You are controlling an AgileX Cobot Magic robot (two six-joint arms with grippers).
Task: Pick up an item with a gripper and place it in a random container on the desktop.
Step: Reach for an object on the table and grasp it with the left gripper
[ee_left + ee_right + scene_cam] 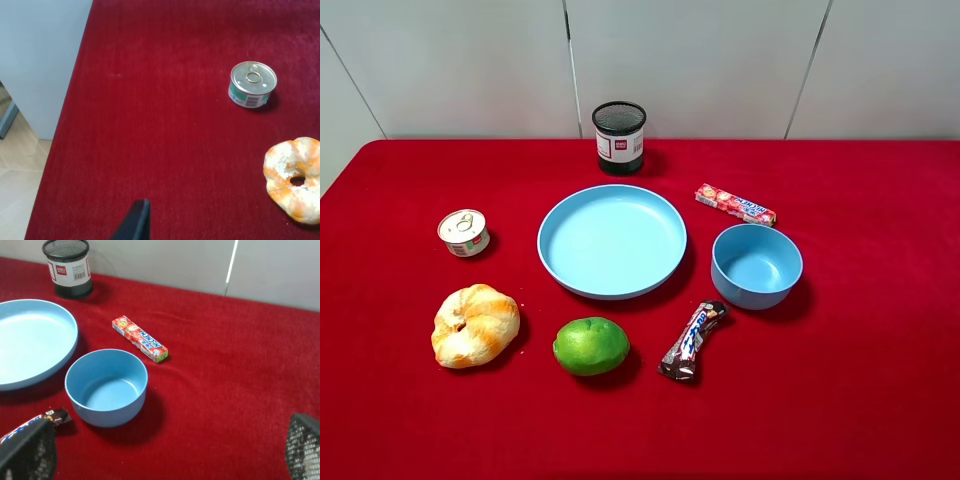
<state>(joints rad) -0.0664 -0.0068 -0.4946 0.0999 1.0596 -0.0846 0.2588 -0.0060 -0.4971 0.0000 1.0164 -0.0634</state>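
On the left part of the red worktop (880,400) the small tin can (464,232) stands upright on the cloth with its pull-tab lid up. It is well apart from the large light blue plate (612,240) in the middle. A croissant (475,325) lies near the can on the side away from the wall, and a green lime (591,345) lies beside the croissant. A black mesh cup (619,137) stands between the plate and the wall. To the right of the plate are a smaller blue bowl (756,265), a long candy pack (735,204) and a chocolate bar (692,341).

The left pincer (135,222) shows only one dark tip over bare cloth, far from the can (252,85), so I cannot tell if it is spread or pressed together. The right pincer (165,450) is spread wide. Its two mesh-patterned fingers (25,455) stand far apart with only cloth between them, high above the worktop.
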